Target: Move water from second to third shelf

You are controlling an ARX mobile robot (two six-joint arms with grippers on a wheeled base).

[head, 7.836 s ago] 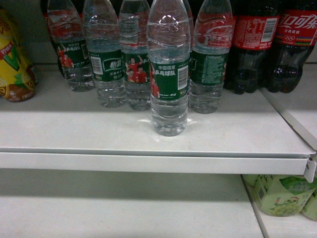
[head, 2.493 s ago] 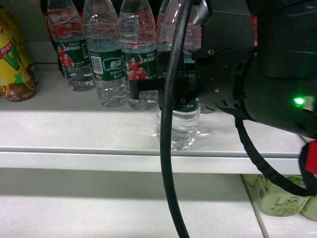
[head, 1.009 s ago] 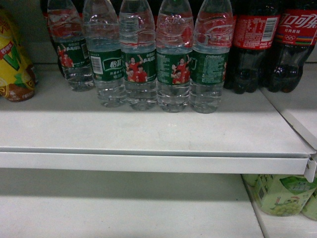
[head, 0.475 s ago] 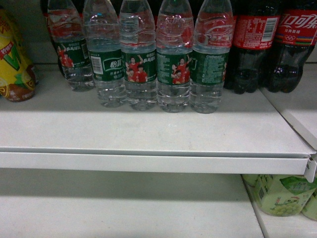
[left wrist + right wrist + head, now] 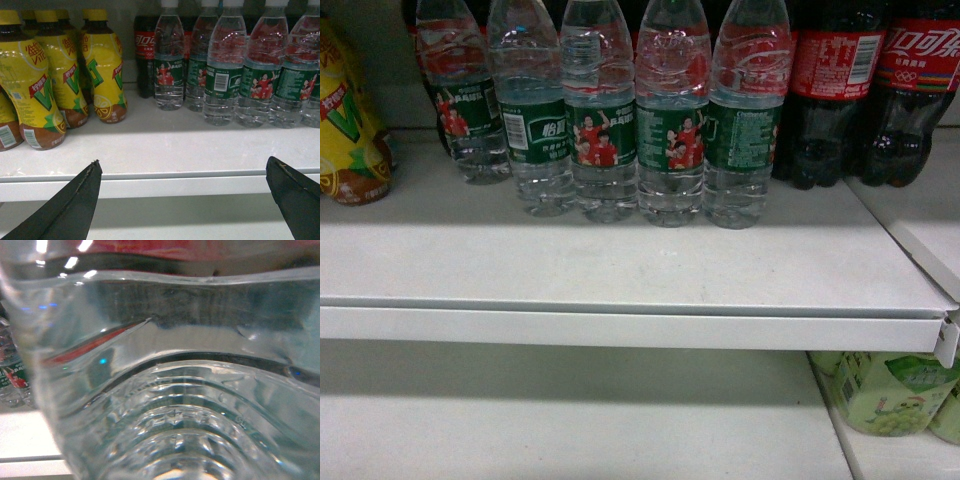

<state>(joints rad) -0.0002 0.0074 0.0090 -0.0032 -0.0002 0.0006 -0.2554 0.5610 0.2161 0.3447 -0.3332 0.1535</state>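
One water bottle fills the right wrist view, apparently carried, though the right gripper's jaws are not seen and their state cannot be told; placing on the third shelf is judged outstanding; the left gripper is spread below the shelf edge.

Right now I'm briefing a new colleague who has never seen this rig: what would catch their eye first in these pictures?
First, the clear ribbed water bottle filling the whole right wrist view, pressed close to the lens. Next, the row of green-labelled water bottles at the back of the white shelf in the head view, dark cola bottles to their right. In the left wrist view, yellow juice bottles stand at left beyond the left gripper, jaws spread wide.
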